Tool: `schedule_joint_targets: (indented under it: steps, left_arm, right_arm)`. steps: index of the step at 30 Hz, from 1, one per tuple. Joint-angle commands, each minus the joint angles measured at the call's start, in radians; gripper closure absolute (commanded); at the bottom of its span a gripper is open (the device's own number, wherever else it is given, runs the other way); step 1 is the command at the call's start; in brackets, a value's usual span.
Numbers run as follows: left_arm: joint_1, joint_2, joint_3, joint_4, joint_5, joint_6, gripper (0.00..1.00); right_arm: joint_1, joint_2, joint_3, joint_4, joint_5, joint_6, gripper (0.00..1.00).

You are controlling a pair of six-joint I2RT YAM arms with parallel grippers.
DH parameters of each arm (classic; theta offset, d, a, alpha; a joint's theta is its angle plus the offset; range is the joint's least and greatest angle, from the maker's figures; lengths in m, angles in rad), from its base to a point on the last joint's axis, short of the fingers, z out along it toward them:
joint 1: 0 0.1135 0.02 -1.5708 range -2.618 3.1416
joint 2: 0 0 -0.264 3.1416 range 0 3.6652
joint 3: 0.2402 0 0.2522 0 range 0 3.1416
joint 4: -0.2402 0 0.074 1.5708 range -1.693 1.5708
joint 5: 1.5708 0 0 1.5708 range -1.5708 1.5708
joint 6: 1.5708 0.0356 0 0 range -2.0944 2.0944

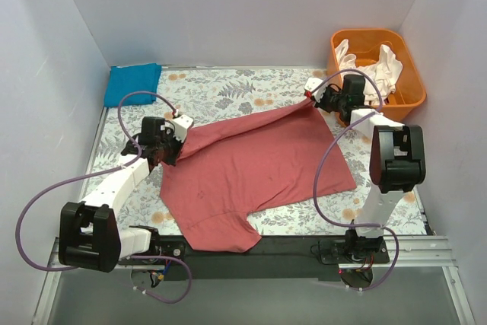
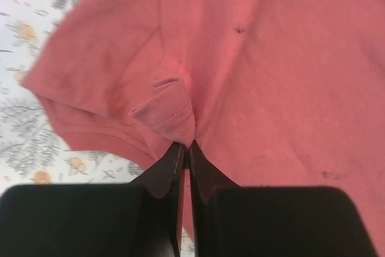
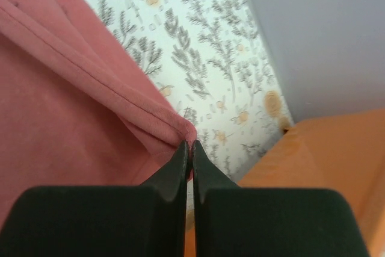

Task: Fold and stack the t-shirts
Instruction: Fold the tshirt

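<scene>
**Pull the top edge taut before you fold**

The red t-shirt (image 1: 259, 173) lies spread on the table (image 1: 228, 93), to the left of the orange basket (image 1: 411, 100) and nearer you than it, with one sleeve hanging toward the near edge. Each gripper is clamped on it. The right gripper (image 3: 188, 144) pinches the rolled hem corner closest to the basket. The left gripper (image 2: 185, 144) pinches a puckered fold by the sleeve seam, at the end far from the basket.

Judging by the raised ridge between the two grips, you are mid-stretch. Draw both ends apart evenly and move them together, so the fold lands straight. The thin, limp knit will sag and bunch if one side leads.

The basket is smooth, rigid plastic holding crumpled white cloths (image 1: 380, 66). A folded blue cloth (image 1: 133, 84) sits far to the basket's left. The table cover is a flat floral print.
</scene>
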Motion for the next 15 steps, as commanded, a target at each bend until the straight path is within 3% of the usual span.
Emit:
schedule_joint_targets:
  steps: [1,5,6,7,8,10,11,13,14,15]
  left_arm:
    - [-0.019,-0.025,-0.035,-0.035,0.037,-0.020,1.00]
    - [-0.020,-0.022,-0.060,-0.054,0.048,0.011,0.96]
    - [-0.020,-0.044,-0.061,-0.074,0.054,0.035,0.92]
    - [-0.020,-0.057,-0.057,-0.099,0.066,0.049,0.79]
    - [-0.017,-0.068,-0.042,-0.134,0.083,0.062,0.71]
    - [0.006,-0.071,0.030,-0.250,0.135,0.089,0.68]
    - [0.058,-0.063,0.060,-0.290,0.228,0.092,0.65]
    - [0.122,-0.023,0.152,-0.376,0.311,0.086,0.53]
    - [0.154,-0.008,0.182,-0.395,0.336,0.077,0.51]
    - [0.191,0.007,0.183,-0.390,0.318,0.060,0.51]
  right_arm:
    - [0.002,0.025,0.013,-0.100,-0.031,-0.080,0.99]
    - [0.001,0.056,0.050,-0.164,-0.005,-0.125,0.99]
    - [0.001,0.056,0.053,-0.171,0.003,-0.134,0.93]
    - [0.001,0.049,0.063,-0.181,0.015,-0.137,0.76]
    - [0.001,0.045,0.074,-0.224,0.015,-0.139,0.67]
    - [0.001,0.024,0.096,-0.278,0.008,-0.140,0.52]
    - [0.001,0.013,0.115,-0.298,-0.003,-0.136,0.38]
    - [0.001,-0.013,0.140,-0.379,-0.021,-0.134,0.24]
    - [0.004,-0.026,0.171,-0.446,-0.026,-0.128,0.11]
    - [0.002,-0.026,0.189,-0.485,-0.032,-0.125,0.09]
